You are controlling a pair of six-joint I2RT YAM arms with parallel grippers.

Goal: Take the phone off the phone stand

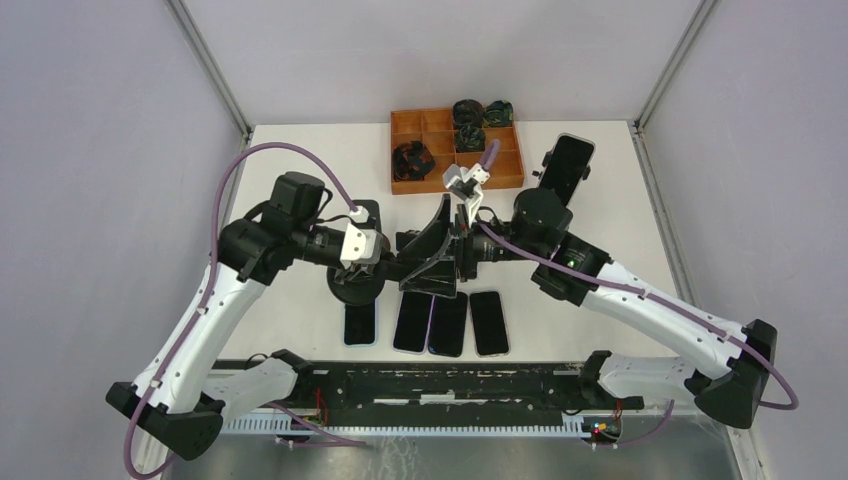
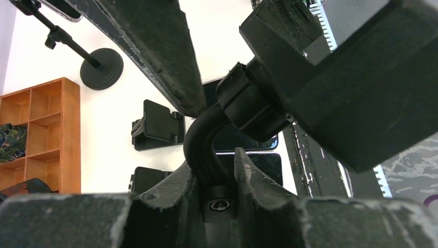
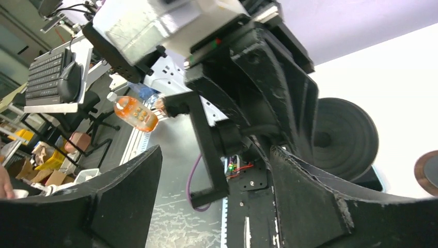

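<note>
My left gripper [image 1: 400,268] is shut on the black curved neck [image 2: 199,144] of a phone stand, whose round base [image 1: 358,285] hangs above the table and also shows in the right wrist view [image 3: 343,139]. My right gripper [image 1: 432,248] is wide open just right of it, its jaws either side of the stand's head. In the right wrist view the stand's thin black cradle [image 3: 204,139] hangs edge-on between the open fingers [image 3: 119,201]; no phone shows in it. A second stand at the back right holds a dark phone [image 1: 567,165].
Three dark phones [image 1: 448,322] lie side by side near the front edge, and a fourth [image 1: 360,322] lies under the stand's base. An orange compartment tray [image 1: 455,150] stands at the back. Two loose black phone clamps [image 2: 157,124] lie on the table.
</note>
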